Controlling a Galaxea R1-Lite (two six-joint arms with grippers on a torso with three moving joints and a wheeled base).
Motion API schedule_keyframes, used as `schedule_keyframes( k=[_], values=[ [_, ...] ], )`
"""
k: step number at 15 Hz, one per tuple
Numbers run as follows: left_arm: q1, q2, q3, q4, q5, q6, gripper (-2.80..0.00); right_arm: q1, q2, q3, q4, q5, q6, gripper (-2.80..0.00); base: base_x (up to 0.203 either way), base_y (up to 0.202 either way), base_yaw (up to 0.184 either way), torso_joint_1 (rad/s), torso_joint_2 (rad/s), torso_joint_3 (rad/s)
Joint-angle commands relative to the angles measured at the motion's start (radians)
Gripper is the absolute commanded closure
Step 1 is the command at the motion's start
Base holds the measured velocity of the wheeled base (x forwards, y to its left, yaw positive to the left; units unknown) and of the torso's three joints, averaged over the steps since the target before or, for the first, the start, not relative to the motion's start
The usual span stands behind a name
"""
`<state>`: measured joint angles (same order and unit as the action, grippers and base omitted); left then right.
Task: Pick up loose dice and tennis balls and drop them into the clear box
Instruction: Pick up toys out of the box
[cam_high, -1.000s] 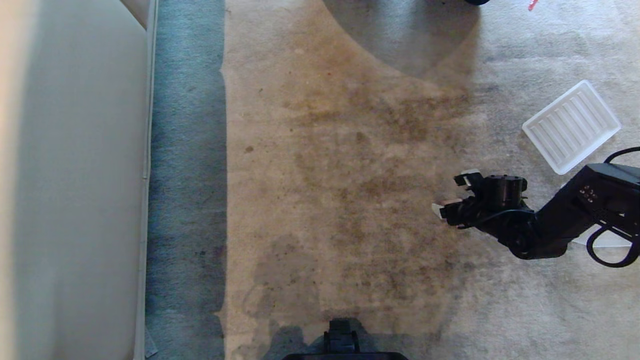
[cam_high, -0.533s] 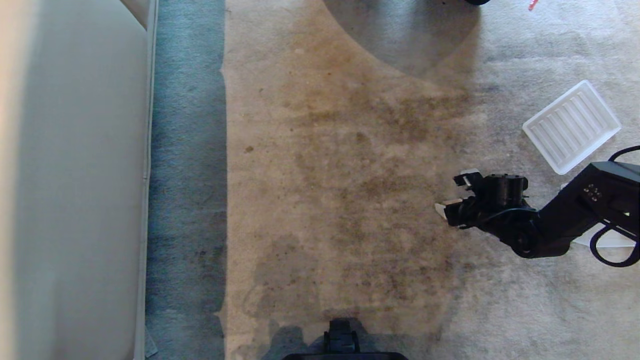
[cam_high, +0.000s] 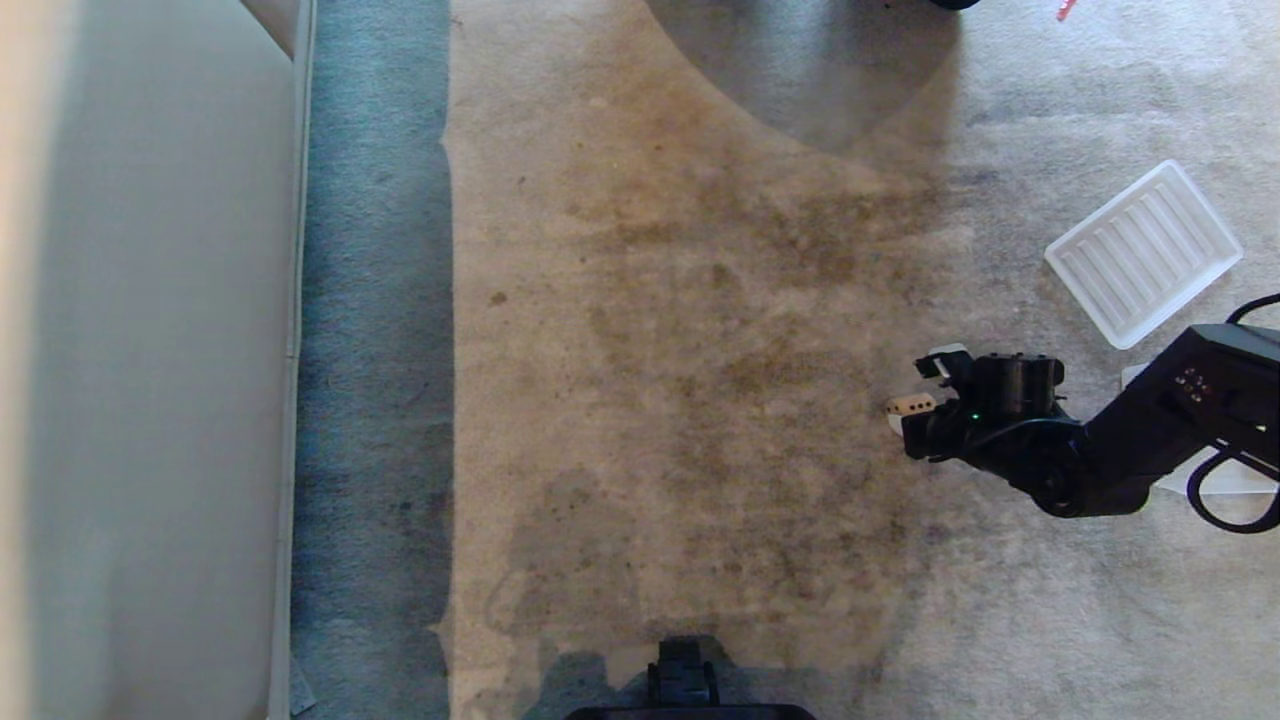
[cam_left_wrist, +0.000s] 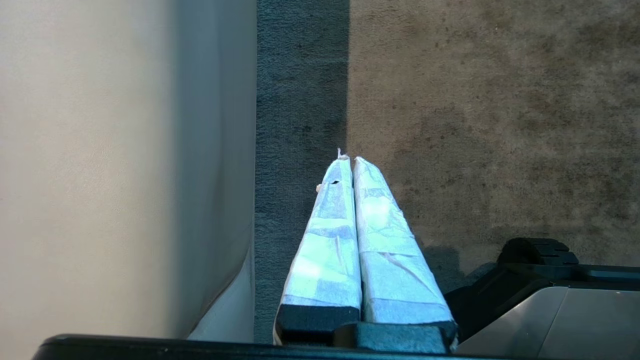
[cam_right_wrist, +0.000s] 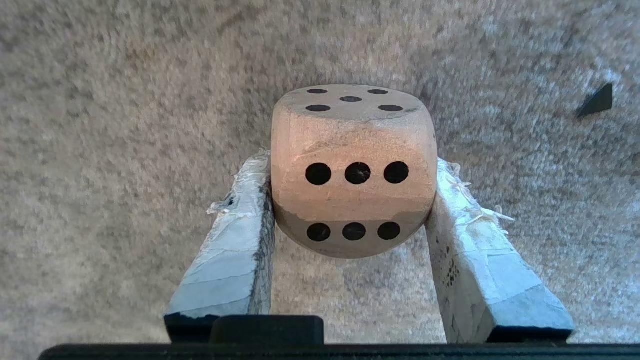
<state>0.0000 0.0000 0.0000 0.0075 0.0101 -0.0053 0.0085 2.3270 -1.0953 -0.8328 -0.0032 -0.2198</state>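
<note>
Right wrist view shows the two tape-wrapped fingers (cam_right_wrist: 235, 240) of the right gripper (cam_right_wrist: 352, 195) set either side of the beige die (cam_right_wrist: 352, 170), each pad lying flat against one side face of the cube, so the jaws stand about half apart and are clamped on it. The die sits near the fingertips, with a row of three dark pips on the face toward the camera, another row of three on the lower edge, and five pips on the far face. Behind it is pale grey carpet (cam_right_wrist: 125, 100), and whether the die rests on the pile or is just clear of it cannot be told. In the head view the right gripper (cam_high: 918, 385) is at the right of the scene, its fingers pointing toward the middle of the floor, and a small beige part of the die (cam_high: 910, 405) shows at the nearer fingertip. The black right arm (cam_high: 1120, 450) runs from the gripper back toward the right edge, low over the carpet (cam_high: 700, 350), with a looped black cable beside it. The clear ribbed box lies on the carpet beyond the arm, apart from it. Part of a whitish plastic piece (cam_high: 1215, 480) shows from under the arm near the right edge; what it is cannot be told. Left wrist view shows the left gripper (cam_left_wrist: 350, 162) with its taped fingers pressed together, holding nothing, parked above the strip of blue-grey carpet (cam_left_wrist: 300, 75) beside a pale wall (cam_left_wrist: 100, 150).
</note>
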Motion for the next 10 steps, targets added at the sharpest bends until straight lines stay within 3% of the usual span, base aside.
schedule_keyframes(
  k=[1,10],
  values=[
    [0.000,0.000,0.000,0.000,0.001,-0.001,0.00,0.001,0.000,0.000,-0.005,0.000,-0.001,0.00,0.000,0.000,0.000,0.000,0.00,0.000],
    [0.000,0.000,0.001,0.000,0.001,-0.001,0.00,0.000,-0.012,0.016,0.021,-0.004,-0.002,0.00,0.000,0.000,0.000,0.000,0.00,0.000]
  ],
)
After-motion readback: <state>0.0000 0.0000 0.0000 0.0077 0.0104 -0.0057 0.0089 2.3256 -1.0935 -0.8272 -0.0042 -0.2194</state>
